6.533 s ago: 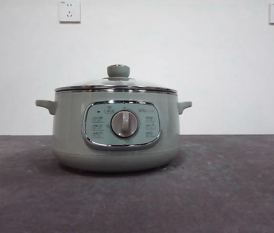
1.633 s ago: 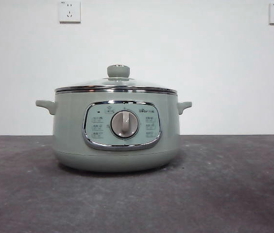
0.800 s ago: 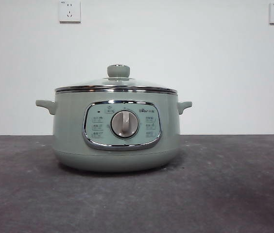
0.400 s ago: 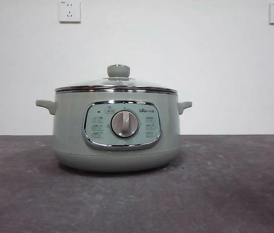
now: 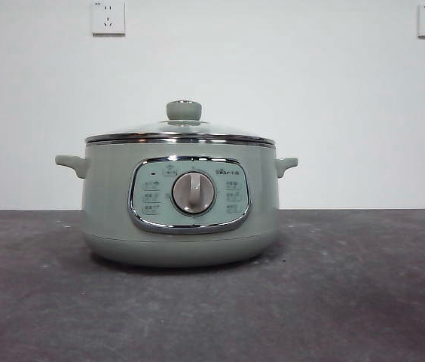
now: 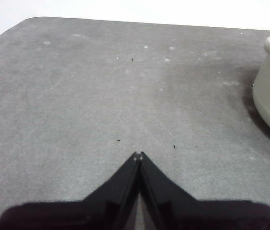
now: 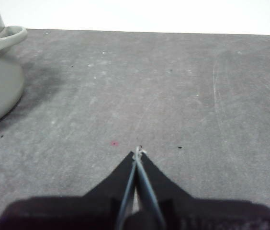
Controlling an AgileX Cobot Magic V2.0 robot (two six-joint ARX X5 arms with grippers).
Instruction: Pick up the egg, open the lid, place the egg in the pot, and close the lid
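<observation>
Searching for the egg finds none in any view; your left gripper and right gripper, both pressed together, flank the pot, lid on.

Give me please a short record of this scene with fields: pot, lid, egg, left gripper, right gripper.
pot: the pot stands upright on the table
lid: the lid sits closed on the pot
egg: not visible in any view
left gripper: the left gripper shut, empty, above bare table, pot off to one side
right gripper: the right gripper shut, empty, apart from the pot
</observation>
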